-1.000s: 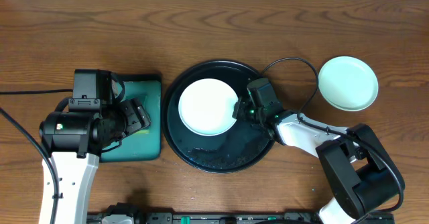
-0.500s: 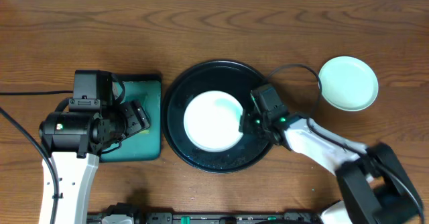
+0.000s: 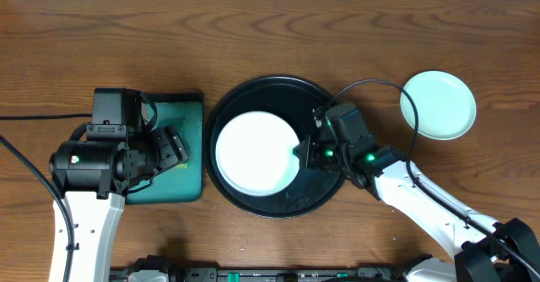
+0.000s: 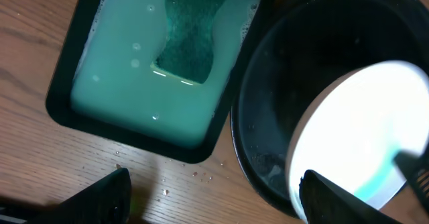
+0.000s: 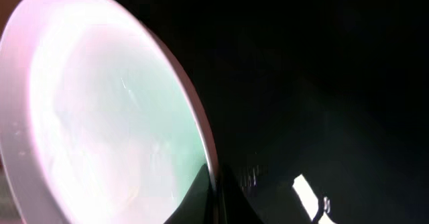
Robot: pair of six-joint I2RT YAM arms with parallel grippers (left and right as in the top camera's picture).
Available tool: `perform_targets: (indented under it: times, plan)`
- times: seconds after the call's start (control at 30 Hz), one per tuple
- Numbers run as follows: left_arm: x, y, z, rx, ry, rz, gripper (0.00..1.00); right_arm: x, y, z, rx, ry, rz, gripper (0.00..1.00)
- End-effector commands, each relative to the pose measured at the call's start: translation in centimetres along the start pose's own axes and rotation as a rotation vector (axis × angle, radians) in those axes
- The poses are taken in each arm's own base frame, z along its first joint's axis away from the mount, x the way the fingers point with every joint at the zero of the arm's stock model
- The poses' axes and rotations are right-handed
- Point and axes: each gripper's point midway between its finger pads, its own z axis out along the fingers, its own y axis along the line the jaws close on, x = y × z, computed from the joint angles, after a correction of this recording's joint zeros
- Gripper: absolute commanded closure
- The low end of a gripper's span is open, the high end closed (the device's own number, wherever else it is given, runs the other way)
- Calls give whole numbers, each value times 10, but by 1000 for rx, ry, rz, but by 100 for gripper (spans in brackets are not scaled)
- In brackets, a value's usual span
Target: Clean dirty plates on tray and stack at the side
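The right gripper is clamped on the right rim of a white plate, which sits over the left-centre of the round black tray. The left gripper hangs with jaws wide apart, holding nothing, over a teal tray of pale liquid where a green sponge lies. A mint plate rests on the wooden table, right of the black tray and apart from it.
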Motion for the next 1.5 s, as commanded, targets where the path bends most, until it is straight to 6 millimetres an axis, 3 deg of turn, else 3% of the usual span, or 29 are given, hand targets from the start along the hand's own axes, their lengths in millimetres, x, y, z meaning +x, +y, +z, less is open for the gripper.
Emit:
perform_targets:
  times: [0.0, 0.2, 0.43, 0.63, 0.73, 0.93, 1.23, 1.47]
  plan:
    - [1, 1, 1, -4, 4, -1, 20, -32, 1, -6, 35, -147, -100, 99]
    - [1, 1, 1, -6, 7, -1, 20, -57, -15, -17, 162, -280, -159, 99]
    - [1, 1, 1, -6, 7, -1, 19, -55, -54, -40, 410, -293, -239, 99]
    - [1, 1, 1, -6, 7, 6, 19, -51, -68, -66, 533, -284, -300, 99]
    - [1, 1, 1, -6, 7, 6, 19, -55, -74, -88, 617, -325, -332, 99]
    - [1, 1, 1, -6, 7, 6, 19, -67, -60, -116, 681, -368, -520, 99]
    - [1, 1, 1, -6, 7, 14, 19, -74, -42, -126, 740, -410, -644, 99]
    - [1, 1, 1, -6, 6, 18, 19, -94, -36, -155, 949, -533, -734, 99]
